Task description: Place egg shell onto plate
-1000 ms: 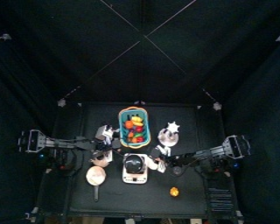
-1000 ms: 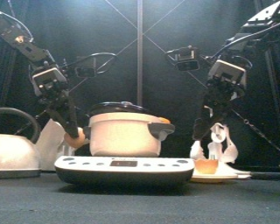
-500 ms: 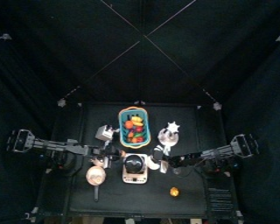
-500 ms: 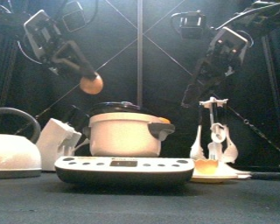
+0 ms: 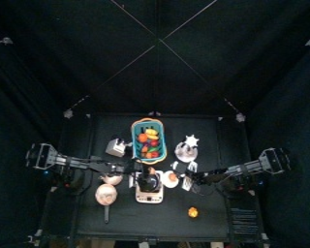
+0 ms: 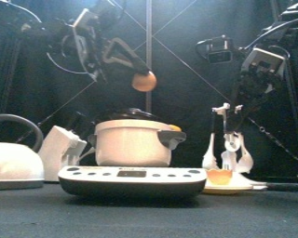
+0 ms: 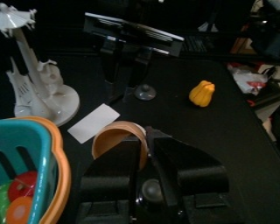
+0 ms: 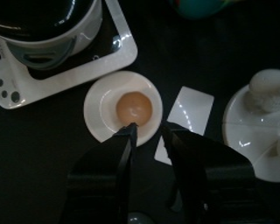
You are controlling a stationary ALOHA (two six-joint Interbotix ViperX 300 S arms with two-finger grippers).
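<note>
My left gripper is shut on a tan egg shell and holds it high above the pot. In the left wrist view the shell sits between that gripper's jaws. The plate is a small round pale dish with a brown-orange blob in its middle. It lies beside the scale device, and in the front view it is low on the right. My right gripper is open and empty, hanging right above the plate's edge.
A white scale device carries a lidded pot. A white kettle and knife block stand on the left. A green fruit basket, a white stand, a white card and a yellow fruit are also there.
My left gripper rose with the egg shell from low by the knife block and moved right to above the pot. My right gripper rose and shifted slightly right.
</note>
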